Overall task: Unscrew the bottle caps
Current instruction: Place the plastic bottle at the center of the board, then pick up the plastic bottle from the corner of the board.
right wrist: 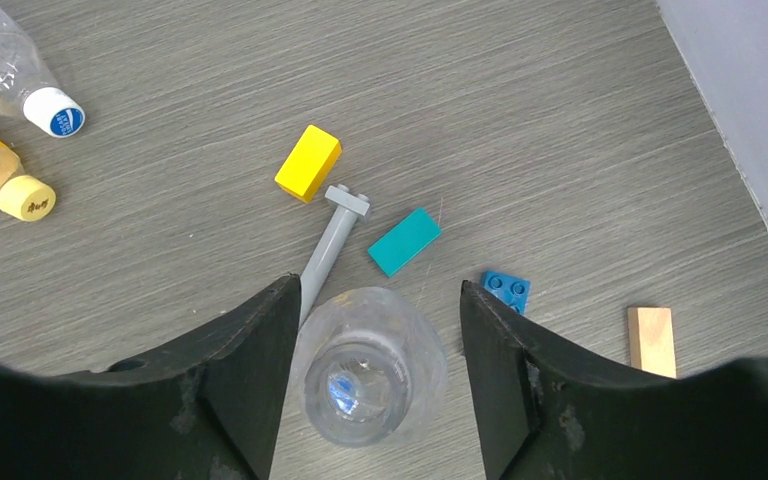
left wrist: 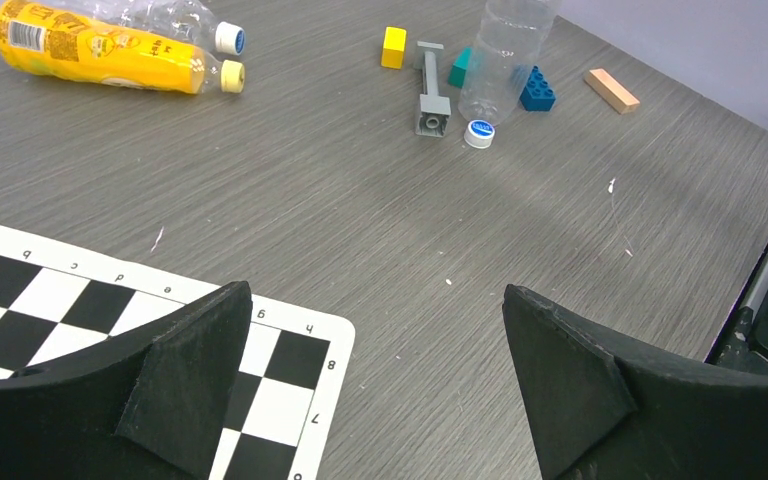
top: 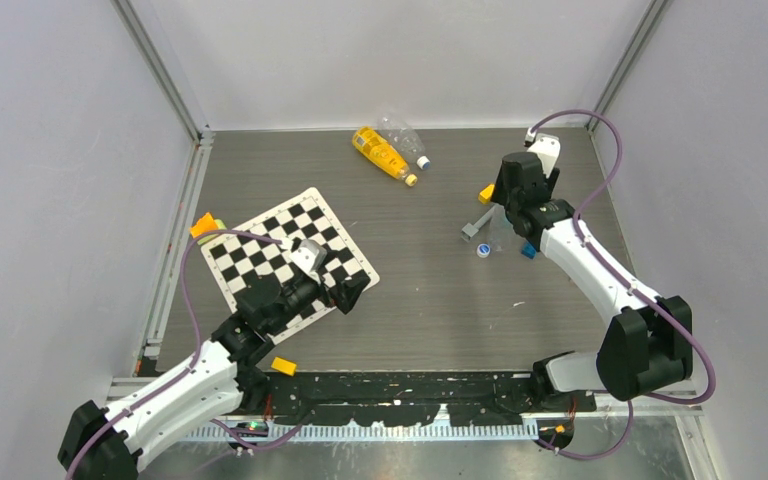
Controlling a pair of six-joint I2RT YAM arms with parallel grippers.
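Observation:
A clear bottle (right wrist: 370, 375) stands upright with its neck open, between the spread fingers of my right gripper (right wrist: 377, 300); it is close to the left finger and not clamped. It also shows in the left wrist view (left wrist: 505, 50) and faintly in the top view (top: 500, 235). Its loose white-blue cap (left wrist: 479, 133) lies beside it on the table (top: 482, 250). A yellow-orange bottle (top: 380, 152) with a yellow cap (left wrist: 231, 76) and a second clear bottle (top: 403, 135) with a white cap (right wrist: 55, 111) lie at the back. My left gripper (left wrist: 375, 295) is open and empty over the checkerboard's corner.
A checkerboard mat (top: 260, 240) lies on the left. Around the upright bottle lie a yellow block (right wrist: 308, 163), a grey rod (right wrist: 330, 245), a teal block (right wrist: 404, 241), a blue brick (right wrist: 506, 291) and a wooden block (right wrist: 651, 340). Orange blocks (top: 203, 224) lie left.

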